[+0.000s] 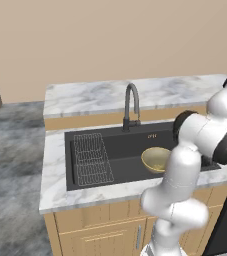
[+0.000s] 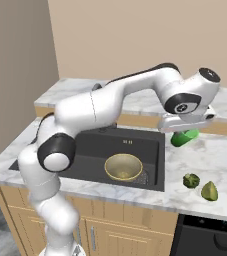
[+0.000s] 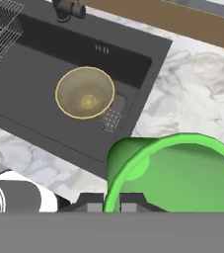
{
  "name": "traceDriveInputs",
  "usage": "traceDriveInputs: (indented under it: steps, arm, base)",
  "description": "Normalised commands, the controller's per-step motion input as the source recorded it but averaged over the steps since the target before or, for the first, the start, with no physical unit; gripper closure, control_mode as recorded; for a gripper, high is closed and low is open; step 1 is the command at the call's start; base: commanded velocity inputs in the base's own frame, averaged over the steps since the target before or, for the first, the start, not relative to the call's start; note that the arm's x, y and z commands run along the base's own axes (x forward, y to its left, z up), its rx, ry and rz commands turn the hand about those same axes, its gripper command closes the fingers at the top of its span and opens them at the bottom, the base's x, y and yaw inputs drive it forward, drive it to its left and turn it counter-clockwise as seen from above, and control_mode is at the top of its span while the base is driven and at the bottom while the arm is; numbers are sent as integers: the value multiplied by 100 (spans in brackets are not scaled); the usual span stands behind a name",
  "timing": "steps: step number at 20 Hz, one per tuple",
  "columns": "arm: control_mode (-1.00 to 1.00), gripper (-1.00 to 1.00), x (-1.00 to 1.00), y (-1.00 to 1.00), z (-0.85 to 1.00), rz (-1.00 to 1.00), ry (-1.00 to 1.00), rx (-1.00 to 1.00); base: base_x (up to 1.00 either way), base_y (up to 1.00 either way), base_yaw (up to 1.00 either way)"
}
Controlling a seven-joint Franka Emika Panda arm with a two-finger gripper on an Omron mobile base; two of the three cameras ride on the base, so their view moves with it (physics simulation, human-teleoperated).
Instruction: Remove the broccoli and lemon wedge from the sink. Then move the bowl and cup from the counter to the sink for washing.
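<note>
Right up against the hand's camera sits the green cup (image 3: pixel 182 173), its rim pinched in the gripper (image 3: pixel 112 198) and carried above the marble counter (image 2: pixel 210 155) just right of the sink (image 2: pixel 90 150) — clenched on it, as far as I can judge. Broccoli (image 2: pixel 190 180) and lemon wedge (image 2: pixel 209 191) already lie side by side on the counter, and the bowl (image 2: pixel 123 166) rests in the basin beside the drain. Only the cup looks left to go in — most of the job seems done.
</note>
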Motion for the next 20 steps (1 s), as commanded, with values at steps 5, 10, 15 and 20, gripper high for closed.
traceDriveInputs:
  steps: [5,10,15,20]
  arm:
    - [-100,100,0,44,0,0,0,-15]
    - [-100,100,7,40,3,0,0,-14]
    - [-100,100,11,39,5,0,3,-12]
    - [-100,100,7,39,4,0,4,-7]
  base:
    - [0,0,0]
    - [0,0,0]
    - [0,0,0]
    - [0,0,0]
